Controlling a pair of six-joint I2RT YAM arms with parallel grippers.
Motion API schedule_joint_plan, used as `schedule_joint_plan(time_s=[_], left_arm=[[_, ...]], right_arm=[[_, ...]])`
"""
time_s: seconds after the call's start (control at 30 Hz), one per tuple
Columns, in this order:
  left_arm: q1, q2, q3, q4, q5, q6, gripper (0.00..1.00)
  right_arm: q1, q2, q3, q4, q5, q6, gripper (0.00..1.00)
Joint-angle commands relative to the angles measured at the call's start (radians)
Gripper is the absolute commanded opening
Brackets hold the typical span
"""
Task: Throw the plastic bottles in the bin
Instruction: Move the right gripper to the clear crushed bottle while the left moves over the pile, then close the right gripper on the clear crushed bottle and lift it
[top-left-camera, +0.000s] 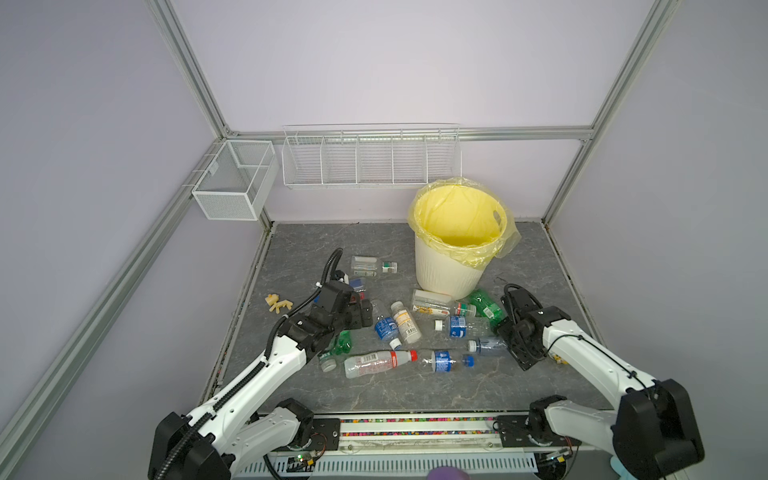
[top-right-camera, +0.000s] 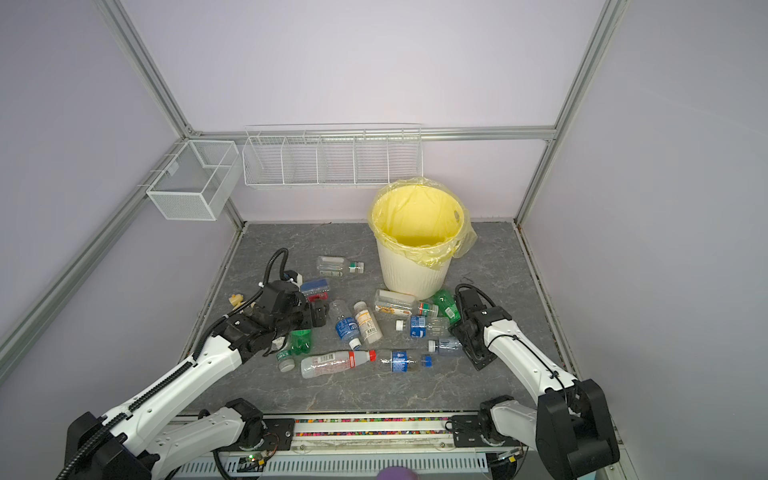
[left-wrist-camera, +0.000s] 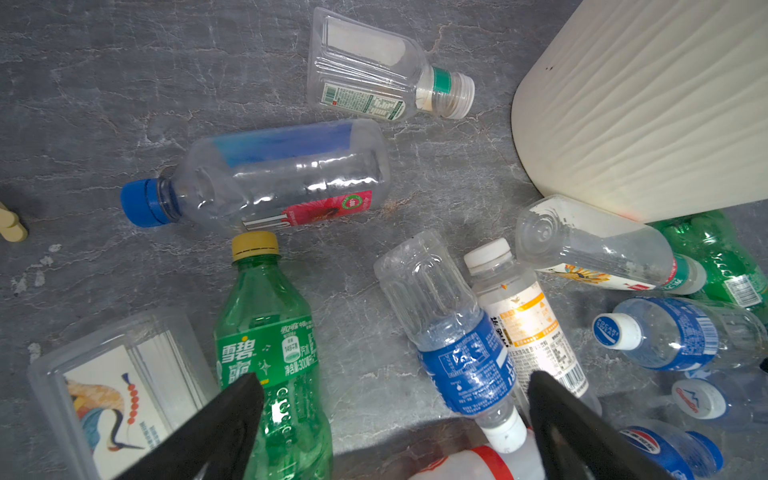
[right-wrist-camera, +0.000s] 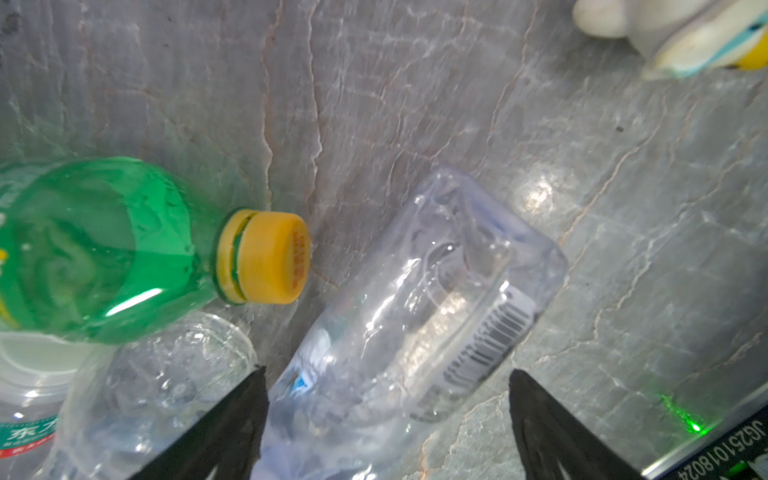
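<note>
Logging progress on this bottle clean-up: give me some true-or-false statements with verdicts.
1. The cream-white ribbed plastic bin with the yellow bag stands upright. True.
2. A bottle lies inside it. False: only the yellow bag shows.
3. The right gripper is shut on a clear plastic bottle. False: open jaws, bottle between them.
4. The left gripper is open, holding nothing. True.
5. The green plastic bottle with the yellow cap by the left gripper stands upright. False: it lies flat.
</note>
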Motion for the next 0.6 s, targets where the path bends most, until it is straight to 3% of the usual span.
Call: schedule_joint_plan(time_s=[0.0,0.27,0.57], left_arm=[[0.004,0.007,-0.011,0.008,0.004,-0.015,0.99],[0.004,0.007,-0.017,0.01,0.008,-0.031,0.99],[0.004,-0.005,-0.037,0.024,0.022,-0.05,0.99]], right_arm=[[0.008,0.025,-0.015,0.038,0.008,0.018,0.89],[0.008,0.041,-0.052,0.081,0.016,0.033,0.71],[0.009,-0.043,-0.1,0.08,0.043,0.075,0.62]])
